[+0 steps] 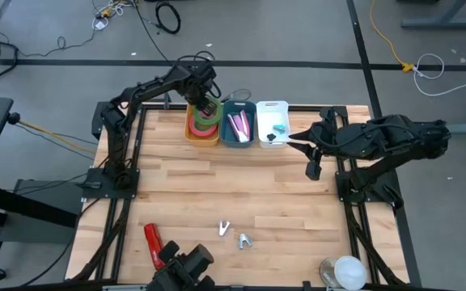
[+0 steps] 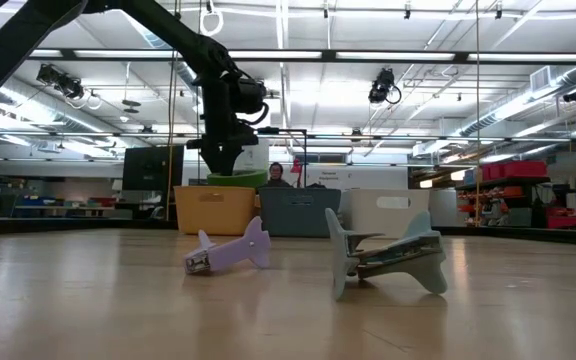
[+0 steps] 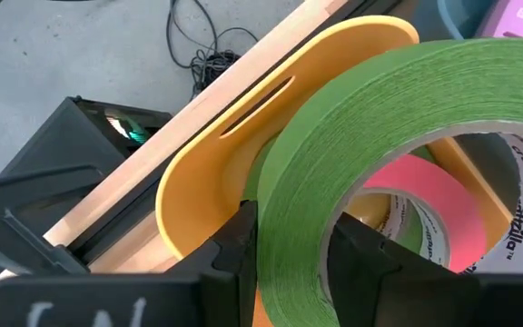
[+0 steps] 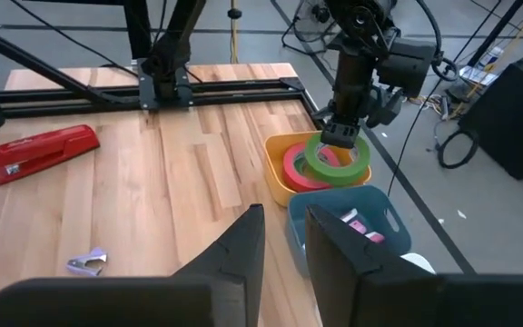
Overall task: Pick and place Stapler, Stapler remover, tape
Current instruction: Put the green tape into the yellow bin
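Surface [image 1: 217,194] holds what's left: I see the red stapler [image 1: 153,239] and two staple removers [image 1: 224,229] waiting near the front edge. My left pincer [image 1: 207,107] is clamped on a green tape roll [image 3: 352,154] over the yellow bin [image 1: 191,129], pink roll [image 3: 416,195] inside. Right pincer [image 1: 311,170] hangs apart, idle, beside the white bin [image 1: 272,105].

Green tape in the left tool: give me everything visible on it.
The green tape roll is a flat ring with a matte green outer face, a pale printed core and a wide open centre. The left tool is shut across its wall, holding it tilted over the yellow bin at the table's far edge. The pink roll and another green one lie in the bin beneath it.
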`<action>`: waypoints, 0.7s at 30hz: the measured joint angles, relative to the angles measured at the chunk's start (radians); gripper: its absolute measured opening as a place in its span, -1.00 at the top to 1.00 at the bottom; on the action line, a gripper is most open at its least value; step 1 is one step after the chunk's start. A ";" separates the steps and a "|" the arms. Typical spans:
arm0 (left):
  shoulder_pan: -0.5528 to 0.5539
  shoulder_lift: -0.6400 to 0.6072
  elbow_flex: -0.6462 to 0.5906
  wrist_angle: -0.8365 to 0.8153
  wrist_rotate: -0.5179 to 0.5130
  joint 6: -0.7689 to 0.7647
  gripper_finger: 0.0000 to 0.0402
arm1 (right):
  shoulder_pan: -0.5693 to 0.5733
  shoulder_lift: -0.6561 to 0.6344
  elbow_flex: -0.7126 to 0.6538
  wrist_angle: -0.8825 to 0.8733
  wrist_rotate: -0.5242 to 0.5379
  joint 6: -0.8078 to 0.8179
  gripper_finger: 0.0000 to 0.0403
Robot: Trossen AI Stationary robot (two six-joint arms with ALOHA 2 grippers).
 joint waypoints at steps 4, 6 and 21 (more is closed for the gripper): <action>0.000 0.000 0.000 -0.002 0.000 0.000 0.48 | 0.000 0.000 0.000 0.000 0.000 -0.003 0.60; 0.000 0.000 0.000 -0.001 0.000 0.000 0.48 | 0.000 0.000 0.000 0.000 0.000 -0.003 0.60; 0.000 0.000 0.000 -0.001 -0.008 0.004 0.47 | 0.000 0.000 0.000 0.000 0.000 -0.034 0.60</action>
